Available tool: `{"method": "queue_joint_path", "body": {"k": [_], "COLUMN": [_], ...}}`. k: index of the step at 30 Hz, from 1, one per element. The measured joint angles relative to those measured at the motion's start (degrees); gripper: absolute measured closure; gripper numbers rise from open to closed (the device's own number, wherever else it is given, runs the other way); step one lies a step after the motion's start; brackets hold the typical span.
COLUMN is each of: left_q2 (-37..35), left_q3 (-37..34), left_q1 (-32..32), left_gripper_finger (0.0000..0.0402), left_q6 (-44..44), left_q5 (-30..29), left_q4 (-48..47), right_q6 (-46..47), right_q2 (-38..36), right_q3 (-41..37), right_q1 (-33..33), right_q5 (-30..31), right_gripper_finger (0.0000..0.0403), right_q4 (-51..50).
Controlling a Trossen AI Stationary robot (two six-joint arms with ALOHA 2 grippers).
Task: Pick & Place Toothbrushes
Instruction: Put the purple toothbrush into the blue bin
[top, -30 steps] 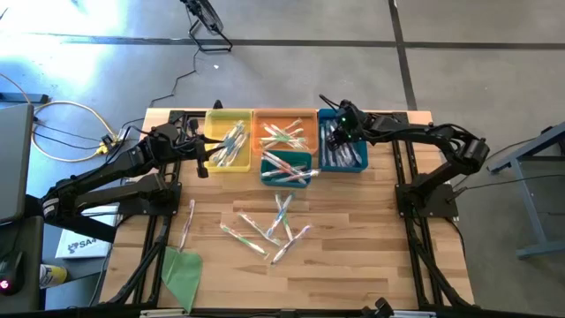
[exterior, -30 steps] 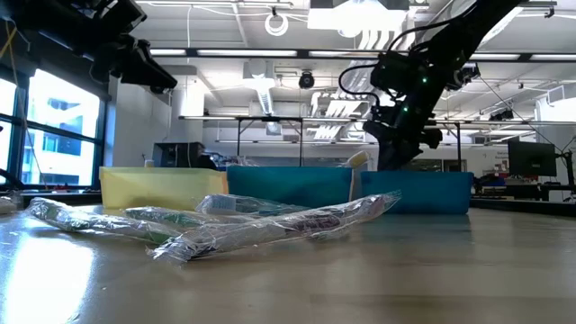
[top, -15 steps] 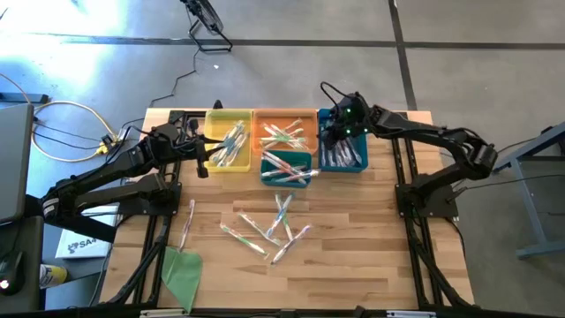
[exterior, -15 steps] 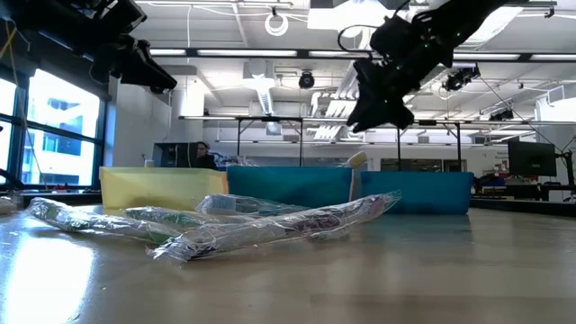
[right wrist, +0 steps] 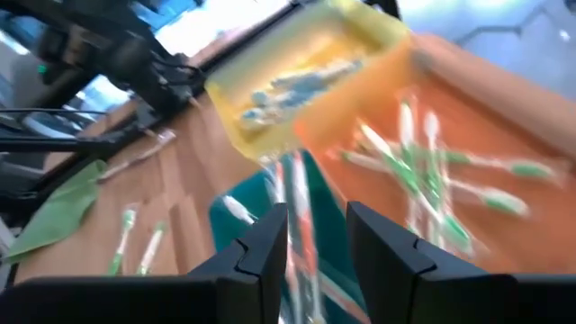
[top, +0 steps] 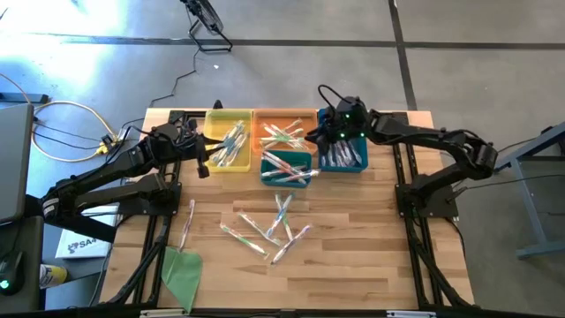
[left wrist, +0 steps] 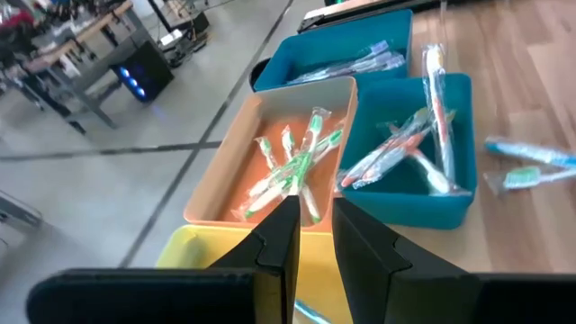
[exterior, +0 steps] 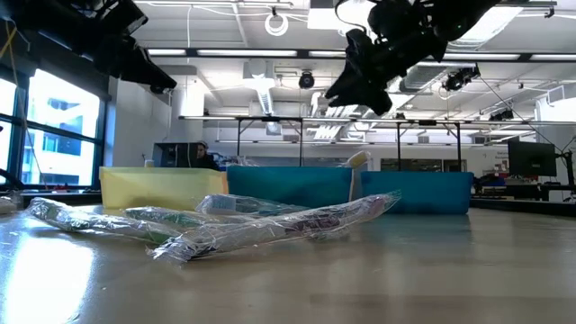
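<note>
1. right now the right gripper (top: 330, 132) hangs above the gap between the blue bin (top: 342, 152) and the orange bin (top: 285, 129), high off the table. its wrist view shows a narrow empty gap between its fingers (right wrist: 266, 252); nothing is held.
2. the left gripper (top: 201, 152) sits at the edge of the yellow bin (top: 228, 140), on the side away from the orange bin. its fingers (left wrist: 281, 238) stand slightly apart with nothing between them.
3. the loose toothbrushes (top: 274, 225) lie in a crossed heap on the wooden table (top: 353, 247), well apart from the orange bin on its near side, past the teal bin (top: 287, 168). one more toothbrush (top: 188, 221) lies alone, out beyond the yellow bin's side and near the green sheet (top: 181, 272).
4. all four bins already hold sorted brushes.
5. risk, as i judge it: the heap is tangled and clear-wrapped, so a pinch there could lift two at once or slip off the film.
6. a further risk: a descent from this height straight down would meet a bin rim, not the heap.
7. the lone brush near the green sheet could be overlooked, or the sheet grabbed by mistake.
</note>
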Motion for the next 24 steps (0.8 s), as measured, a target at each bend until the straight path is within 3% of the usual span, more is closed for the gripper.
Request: {"method": "queue_joint_path", "body": {"k": [11, 18, 24], "left_q2": [0.0, 0.0, 0.0], "left_q3": [0.0, 0.0, 0.0], "left_q1": [0.0, 0.0, -0.02], "left_gripper_finger": [0.0337, 0.0337, 0.0337], "left_q6": [-10.27, -25.51, -35.57], "left_q5": [0.11, 0.64, 4.32], "left_q4": [0.02, 0.04, 0.04], "right_q6": [-0.68, -2.02, -3.41], "right_q2": [0.02, 0.04, 0.04], "right_q3": [0.0, 0.0, -0.02], "right_q1": [4.09, 4.45, 4.47], "right_q5": [-0.01, 0.05, 7.98], "right_gripper_finger": [0.0294, 0.0294, 0.0294], "right_q4": [12.14, 12.96, 13.03]}}
